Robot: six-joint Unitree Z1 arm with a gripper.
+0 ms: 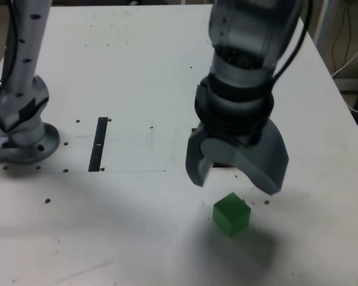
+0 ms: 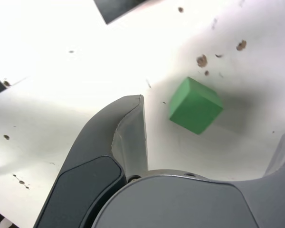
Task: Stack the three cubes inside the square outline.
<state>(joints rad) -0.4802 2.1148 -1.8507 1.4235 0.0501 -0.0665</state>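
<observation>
Green cube [image 1: 231, 213] lies on the table [image 1: 137, 71] — just below the fingers [image 1: 194, 173]; spread wide, untouching.

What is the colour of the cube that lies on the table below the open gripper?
The cube is plain green; the wrist view shows it best.

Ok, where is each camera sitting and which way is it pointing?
Exterior view: off the arm, raised, looking down across the white table; shows the arm's base and the open gripper above the green cube.
Wrist view: on the wrist, looking down past the gripper at the green cube.
Shared: gripper, green cube, table.
</observation>
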